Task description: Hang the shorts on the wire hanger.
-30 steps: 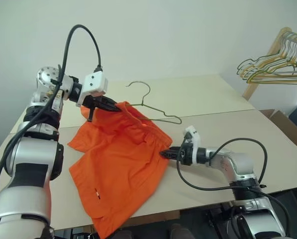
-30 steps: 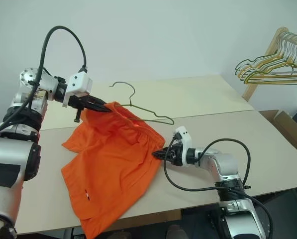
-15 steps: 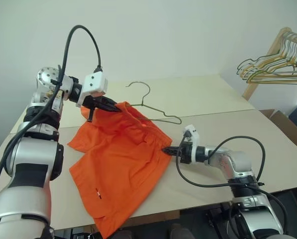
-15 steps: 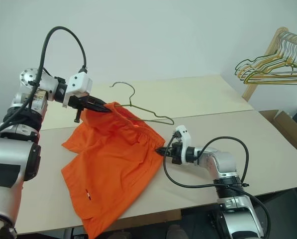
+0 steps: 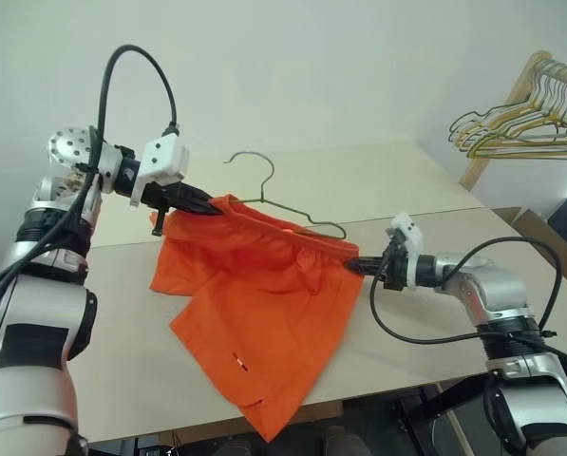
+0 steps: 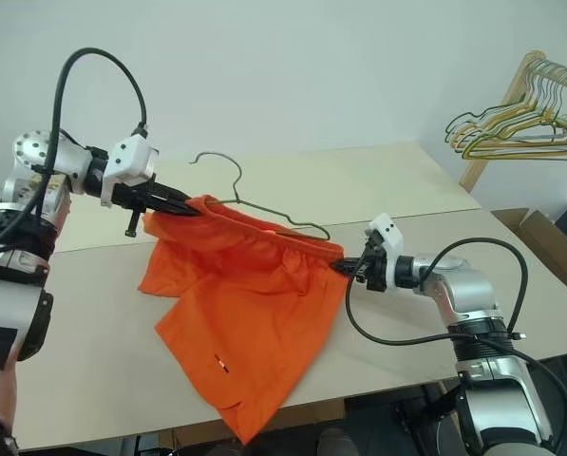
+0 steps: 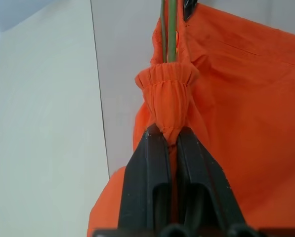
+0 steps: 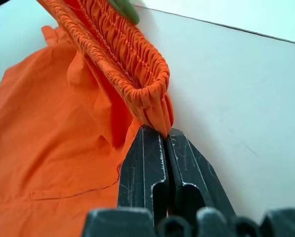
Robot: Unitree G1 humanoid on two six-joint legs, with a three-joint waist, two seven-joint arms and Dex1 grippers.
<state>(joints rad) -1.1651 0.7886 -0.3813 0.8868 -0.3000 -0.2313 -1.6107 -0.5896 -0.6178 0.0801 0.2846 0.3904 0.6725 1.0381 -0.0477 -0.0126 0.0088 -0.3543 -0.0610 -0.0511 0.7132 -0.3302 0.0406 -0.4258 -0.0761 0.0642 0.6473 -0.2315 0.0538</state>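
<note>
Now my left gripper [image 5: 207, 206] pinches one end of the gathered elastic waistband of the orange shorts [image 5: 264, 313]. In my left wrist view the two black fingers [image 7: 149, 173] are pressed together on a small bunch of the orange cloth, and the thin green wire runs away just above this bunch. My right gripper [image 5: 354, 267] is closed on the other end of the waistband. In my right wrist view its fingers [image 8: 142, 163] stand tight together with the folded edge of the elastic caught at their tips.

Between my two grippers the waistband is pulled out in a nearly straight line above the table [image 5: 425, 180], higher on my left side and lower on my right side. The rest of the shorts hangs down from this line. The legs lie on the beige table top, and the lowest corner goes over the near edge of the table.

The wire hanger [image 5: 264, 185] is just behind the waistband. Its curved hook stands up above the cloth near my left gripper, and one grey-green wire arm shows along the upper edge of the shorts toward my right gripper. I cannot tell how much of the wire is inside the waistband.

Far to my right, well apart from the shorts, a bunch of yellow and green hangers [image 5: 516, 133] hangs on a wooden rack [image 5: 497, 133] beside the table.
</note>
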